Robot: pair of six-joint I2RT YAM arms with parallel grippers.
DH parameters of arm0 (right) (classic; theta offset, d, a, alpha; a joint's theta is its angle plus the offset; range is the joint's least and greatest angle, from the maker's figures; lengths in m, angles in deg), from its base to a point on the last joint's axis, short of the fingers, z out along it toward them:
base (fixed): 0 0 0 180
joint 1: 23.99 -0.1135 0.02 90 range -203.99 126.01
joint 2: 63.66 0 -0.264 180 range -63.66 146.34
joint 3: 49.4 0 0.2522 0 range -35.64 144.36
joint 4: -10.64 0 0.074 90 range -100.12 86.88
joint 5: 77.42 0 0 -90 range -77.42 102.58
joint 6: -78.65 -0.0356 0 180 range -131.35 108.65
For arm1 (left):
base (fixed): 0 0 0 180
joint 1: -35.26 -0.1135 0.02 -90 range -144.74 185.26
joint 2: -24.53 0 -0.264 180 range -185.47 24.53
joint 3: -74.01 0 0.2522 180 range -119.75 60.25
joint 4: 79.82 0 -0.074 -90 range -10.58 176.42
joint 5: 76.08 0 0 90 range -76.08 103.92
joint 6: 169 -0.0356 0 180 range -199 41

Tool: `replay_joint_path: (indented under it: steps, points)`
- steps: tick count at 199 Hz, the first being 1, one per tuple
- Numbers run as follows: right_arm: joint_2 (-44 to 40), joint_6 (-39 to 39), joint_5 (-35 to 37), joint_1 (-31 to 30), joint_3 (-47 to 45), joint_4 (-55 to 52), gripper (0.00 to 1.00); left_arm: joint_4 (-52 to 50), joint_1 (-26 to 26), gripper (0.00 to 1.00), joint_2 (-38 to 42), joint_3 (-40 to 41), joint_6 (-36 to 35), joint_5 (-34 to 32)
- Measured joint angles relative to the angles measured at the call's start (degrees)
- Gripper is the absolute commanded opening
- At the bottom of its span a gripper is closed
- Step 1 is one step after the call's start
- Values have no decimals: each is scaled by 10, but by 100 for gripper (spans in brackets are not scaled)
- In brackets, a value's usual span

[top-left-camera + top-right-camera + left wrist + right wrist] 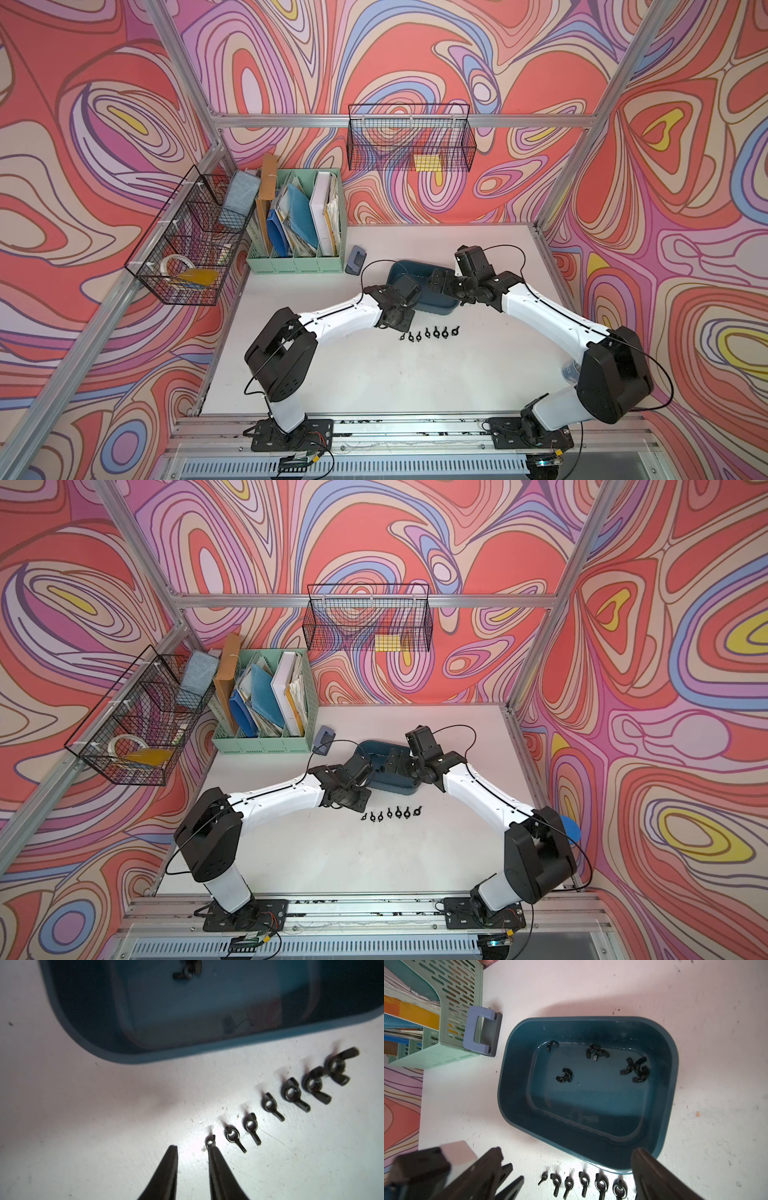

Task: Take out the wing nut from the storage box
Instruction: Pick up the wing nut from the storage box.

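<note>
Teal-blue plastic storage box with loose black wing nuts on the floor half away from the robot, ahead of and below the right gripper (the nearer arm, jaws wide, empty), while the left gripper, jaws slightly parted on nothing, sits outside at the smallest nut of the row on the table.

storage box and wing nut row flank a narrow gap.
</note>
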Motion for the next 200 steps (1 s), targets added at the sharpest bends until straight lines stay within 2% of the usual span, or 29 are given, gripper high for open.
replay_joint_path:
  steps: [50,106,153,200]
  points:
    - [4,4,10,0,8,2,98,-12,-66,28,-33,-135,-54,7]
    - [14,6,20,0,20,-1,98,-10,-97,26,-189,-269,-97,28]
    - [19,7,31,1,32,-4,98,-13,-115,26,-276,-344,-111,52]
    - [42,10,32,5,50,-6,98,-11,-120,27,-317,-377,-126,56]
